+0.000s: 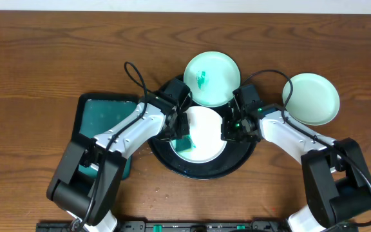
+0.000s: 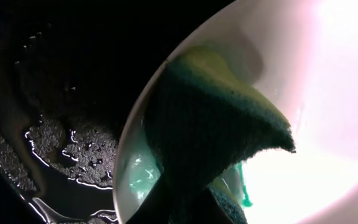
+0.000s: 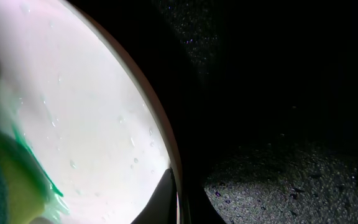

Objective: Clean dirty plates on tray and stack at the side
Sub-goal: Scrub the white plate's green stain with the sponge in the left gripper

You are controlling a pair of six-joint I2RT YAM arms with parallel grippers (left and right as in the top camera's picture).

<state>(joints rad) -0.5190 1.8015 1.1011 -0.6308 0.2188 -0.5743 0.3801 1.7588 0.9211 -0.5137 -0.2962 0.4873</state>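
My left gripper is clamped on the green sponge, pressing it at the 8 o'clock of the white plate; that plate sits in the black tray; my right gripper pinches its rim at 3 o'clock; scrubbing hard, I judge the wet rim could slip free and the plate skid toward the smeared mint plate at the tray's 12 o'clock; pooled water makes that likelier.

Dark brown wooden table, visible grain, pale strip along far edge
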